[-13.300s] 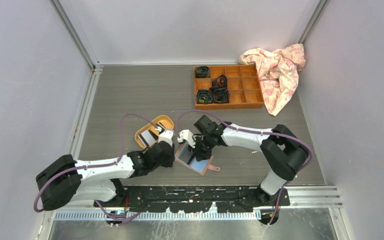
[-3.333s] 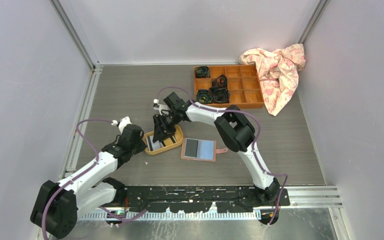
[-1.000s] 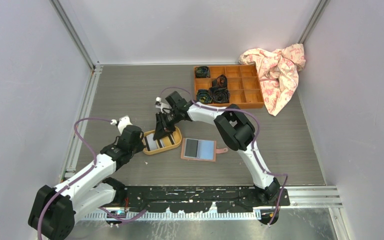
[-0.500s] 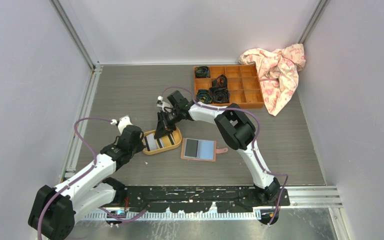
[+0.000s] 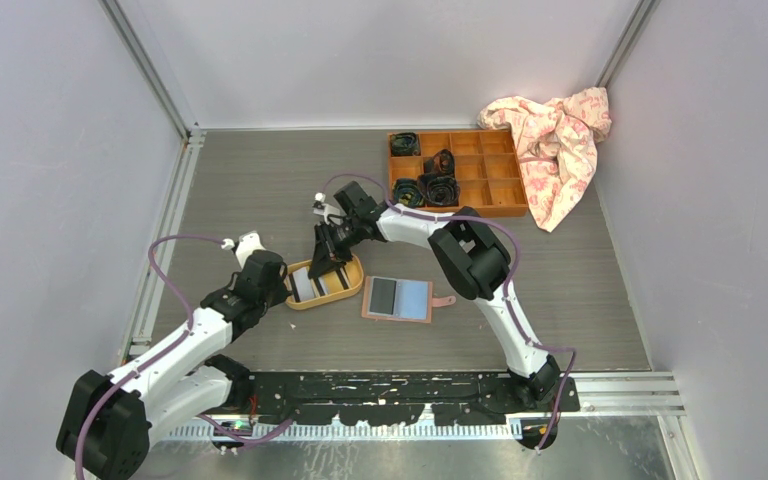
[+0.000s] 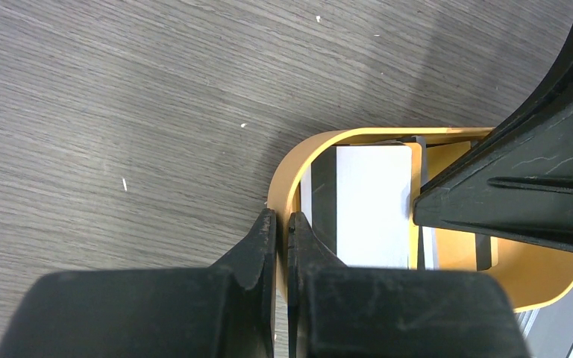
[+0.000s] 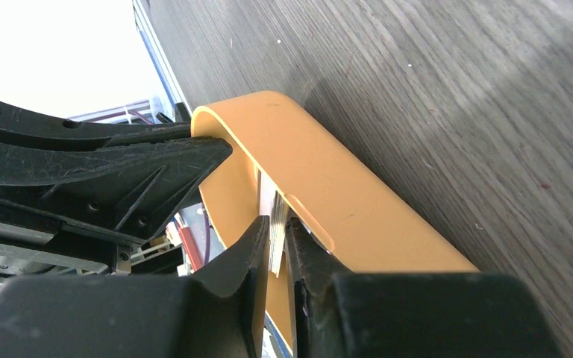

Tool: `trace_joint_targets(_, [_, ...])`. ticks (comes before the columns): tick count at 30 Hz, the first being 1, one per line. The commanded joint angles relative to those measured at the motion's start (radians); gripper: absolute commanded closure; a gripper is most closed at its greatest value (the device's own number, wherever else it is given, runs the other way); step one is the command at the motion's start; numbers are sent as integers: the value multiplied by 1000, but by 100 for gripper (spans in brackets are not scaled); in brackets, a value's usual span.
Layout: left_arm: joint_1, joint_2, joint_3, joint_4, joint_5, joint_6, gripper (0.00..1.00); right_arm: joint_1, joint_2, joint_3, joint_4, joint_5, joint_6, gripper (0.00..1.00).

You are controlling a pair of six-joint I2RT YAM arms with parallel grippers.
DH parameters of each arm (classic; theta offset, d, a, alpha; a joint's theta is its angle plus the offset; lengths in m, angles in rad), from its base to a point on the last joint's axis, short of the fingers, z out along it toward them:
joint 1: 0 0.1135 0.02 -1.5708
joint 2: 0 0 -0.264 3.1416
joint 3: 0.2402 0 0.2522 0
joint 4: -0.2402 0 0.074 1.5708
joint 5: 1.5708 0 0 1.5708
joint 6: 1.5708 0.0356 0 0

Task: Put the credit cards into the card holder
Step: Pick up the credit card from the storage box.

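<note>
stretched out low, the right gripper (image 7: 277, 224) reached around a thin white card (image 7: 267, 195) in the smooth yellow oval tray (image 7: 328, 186); the left gripper (image 6: 282, 224) clamped its rim.

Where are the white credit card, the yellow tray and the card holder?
credit card (image 6: 373, 205): left wrist view, on its white face.
yellow tray (image 7: 343, 186): right wrist view, on its outer wall.
card holder (image 5: 397, 298): top view, middle of its open inside.

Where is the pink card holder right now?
In the top view, the card holder lies open on the table, near the middle, just right of the yellow tray.
</note>
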State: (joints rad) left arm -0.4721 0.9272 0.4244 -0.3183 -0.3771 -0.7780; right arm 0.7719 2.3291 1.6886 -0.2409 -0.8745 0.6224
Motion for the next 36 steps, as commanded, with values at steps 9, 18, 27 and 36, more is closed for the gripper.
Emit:
trace_joint_targets(9, [-6, -18, 68, 141, 34, -28, 100, 11, 21, 20, 8, 8, -15, 90])
trace_joint_targets(18, [-5, -38, 58, 127, 14, -29, 100, -4, -14, -2, 22, 10, -27, 99])
trace_joint_targets(27, [-5, -44, 53, 113, -7, -34, 100, -33, -54, -28, 23, 29, -52, 99])
trace_joint_targets(36, [-5, -51, 52, 106, -19, -34, 100, -63, -90, -54, 27, 35, -77, 99])
